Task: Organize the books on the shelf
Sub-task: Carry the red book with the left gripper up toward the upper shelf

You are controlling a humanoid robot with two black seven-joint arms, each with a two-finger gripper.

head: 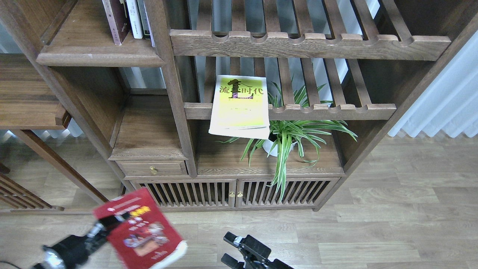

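**Book sorting, partly complete: one volume in hand, one still misplaced**

At 7 o'clock, the left gripper [119,220] pinches the red book [143,233] by its upper-left edge, holding it tilted above the floor. At 6 o'clock, the right gripper [233,248] is empty, fingers spread. At 12 o'clock from centre, the lime-yellow book [239,106] lies across a slatted rack [336,110], overhanging the spider plant [287,136]. At 11 o'clock, the solid shelf [101,58] carries a maroon-brown book [116,20] upright beside white-spined ones [134,18]. Judged remaining: shelving both the red and lime-yellow books.
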